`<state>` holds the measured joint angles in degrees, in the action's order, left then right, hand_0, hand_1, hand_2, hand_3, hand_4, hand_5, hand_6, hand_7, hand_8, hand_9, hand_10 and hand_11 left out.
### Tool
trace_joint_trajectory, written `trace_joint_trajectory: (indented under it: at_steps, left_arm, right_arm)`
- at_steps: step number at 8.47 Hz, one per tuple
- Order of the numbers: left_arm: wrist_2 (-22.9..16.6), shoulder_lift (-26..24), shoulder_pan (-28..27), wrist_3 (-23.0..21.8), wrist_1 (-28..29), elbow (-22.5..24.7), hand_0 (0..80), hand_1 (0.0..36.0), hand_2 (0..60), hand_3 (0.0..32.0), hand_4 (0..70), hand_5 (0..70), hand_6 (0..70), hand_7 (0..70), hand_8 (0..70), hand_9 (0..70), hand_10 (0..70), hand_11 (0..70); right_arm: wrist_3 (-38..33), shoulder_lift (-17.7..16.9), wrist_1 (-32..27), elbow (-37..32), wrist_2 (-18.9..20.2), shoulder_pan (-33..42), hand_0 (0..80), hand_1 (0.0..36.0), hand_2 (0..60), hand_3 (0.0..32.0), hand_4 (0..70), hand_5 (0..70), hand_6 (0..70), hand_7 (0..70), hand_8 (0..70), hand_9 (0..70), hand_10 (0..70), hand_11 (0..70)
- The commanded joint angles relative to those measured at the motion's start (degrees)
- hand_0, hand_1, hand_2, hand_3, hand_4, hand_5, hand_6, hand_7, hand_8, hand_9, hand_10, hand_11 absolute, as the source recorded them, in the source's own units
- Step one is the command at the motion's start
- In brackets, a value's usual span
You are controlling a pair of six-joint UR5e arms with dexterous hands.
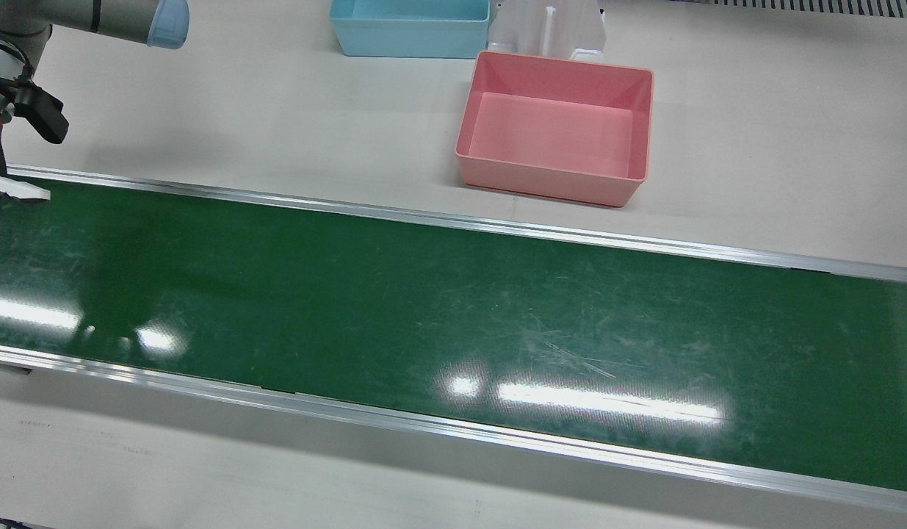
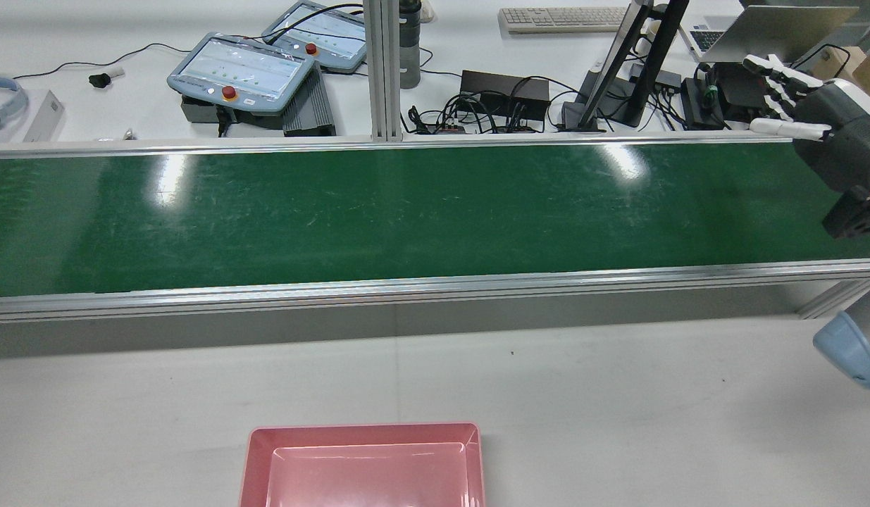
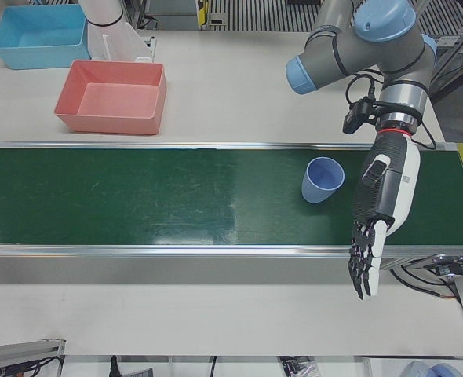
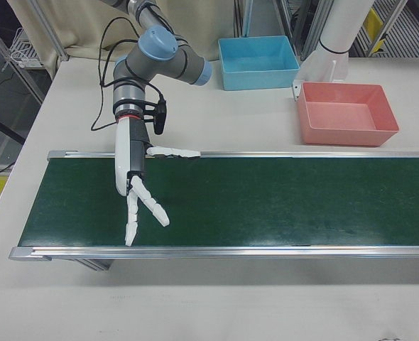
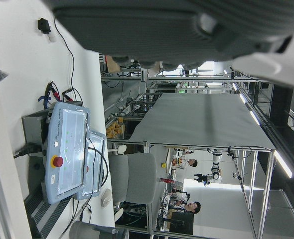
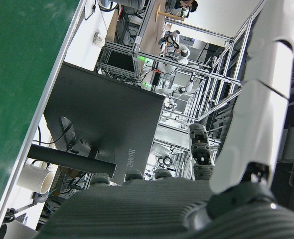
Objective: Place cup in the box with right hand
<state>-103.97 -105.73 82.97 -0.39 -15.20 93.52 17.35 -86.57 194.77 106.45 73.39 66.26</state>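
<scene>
Two hands, one cup, neither in contact. My right hand hovers over its end of the green belt, released: the white fingers are splayed toward the near rail, the thumb is stretched out sideways along the far rail, and nothing is held.

The cup shows only in the left-front view. It stands upright on the belt at the other end, just beside my left hand but clear of it. That hand hangs with its fingers straight, pointing past the near rail, and also holds nothing.

I judge that the cup is set there so the belt can carry it along to my right hand, which I keep spread low over the belt to meet it. The grasp is not yet begun.

The pink box sits empty on the pale table beyond the far rail, with a blue box near it.

Materials and shapes:
- **Cup:** pale blue and smooth, tapering to a narrower base. It looks light and easy to tip.
- **Belt:** glossy, scuffed and scratched, edged with bright metal rails.
- **Pink box:** rectangular, with sloped walls and rounded corners. It looks like rigid moulded plastic.
</scene>
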Motion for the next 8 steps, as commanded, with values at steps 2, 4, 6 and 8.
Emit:
trace_joint_trajectory:
  at_steps: [2, 4, 6, 8]
  left_arm:
    - [0.0, 0.0, 0.09, 0.04, 0.0, 0.0, 0.0, 0.0, 0.0, 0.0, 0.0, 0.0, 0.0, 0.0, 0.0, 0.0, 0.0, 0.0]
    - [0.0, 0.0, 0.0, 0.04, 0.0, 0.0, 0.0, 0.0, 0.0, 0.0, 0.0, 0.0, 0.0, 0.0, 0.0, 0.0, 0.0, 0.0]
    - [0.0, 0.0, 0.0, 0.04, 0.08, 0.0, 0.0, 0.0, 0.0, 0.0, 0.0, 0.0, 0.0, 0.0, 0.0, 0.0, 0.0, 0.0]
    - [0.0, 0.0, 0.0, 0.04, 0.0, 0.0, 0.0, 0.0, 0.0, 0.0, 0.0, 0.0, 0.0, 0.0, 0.0, 0.0, 0.0, 0.0]
  right_arm:
    - [-0.2, 0.0, 0.0, -0.02, 0.09, -0.17, 49.7, 20.1, 6.0, 0.0, 0.0, 4.9, 0.5, 0.0, 0.0, 0.0, 0.0, 0.0]
    - [-0.21, 0.09, 0.0, -0.02, 0.18, -0.34, 49.6, 19.6, 6.1, 0.0, 0.0, 4.9, 2.2, 2.8, 0.0, 0.3, 0.0, 0.0]
    - [-0.21, 0.09, 0.0, 0.07, 0.26, -0.43, 49.5, 19.0, 5.6, 0.0, 0.0, 4.8, 3.7, 10.5, 0.0, 2.8, 0.0, 0.0]
    - [-0.29, 0.09, 0.0, 0.16, 0.18, -0.43, 49.3, 19.0, 5.8, 0.0, 0.0, 4.8, 3.8, 11.1, 0.2, 3.3, 0.0, 0.0]
